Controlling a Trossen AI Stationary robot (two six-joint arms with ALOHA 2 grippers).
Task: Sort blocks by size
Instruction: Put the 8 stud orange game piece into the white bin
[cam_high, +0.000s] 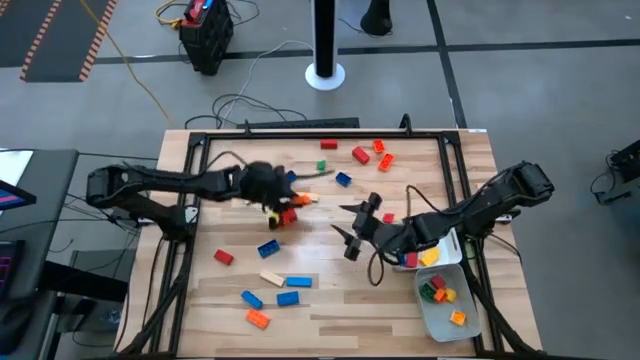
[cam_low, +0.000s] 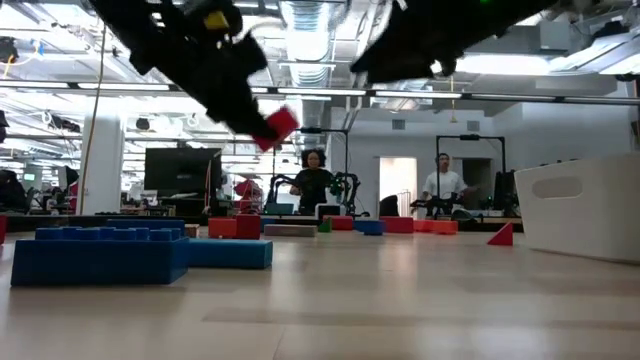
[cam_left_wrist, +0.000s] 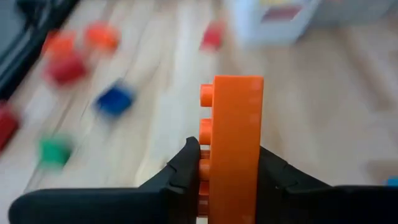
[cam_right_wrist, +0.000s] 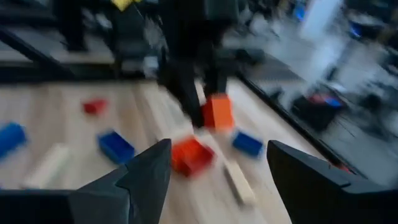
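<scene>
Near edge of the counter: loose blocks, an orange one closest, then two blue ones, a tan oblong and a red one toward the left side. At the near right corner sits a white tray holding small orange, green and red blocks; a second tray just behind it holds a yellow piece, partly hidden by the right arm.

Right pincer sits mid-counter, fingers spread wide, nothing between them; arm reaches in low from the right edge, across the trays.

Left pincer is clamped on an orange oblong block, held upright, lifted above the counter. Arm stretches in from the left edge, roughly level. A red block and another tan block lie right under it, a blue one close by.

Far edge: scattered red, orange, blue and green blocks, well apart from both pincers.

Beyond the counter, two people stand in the room.
</scene>
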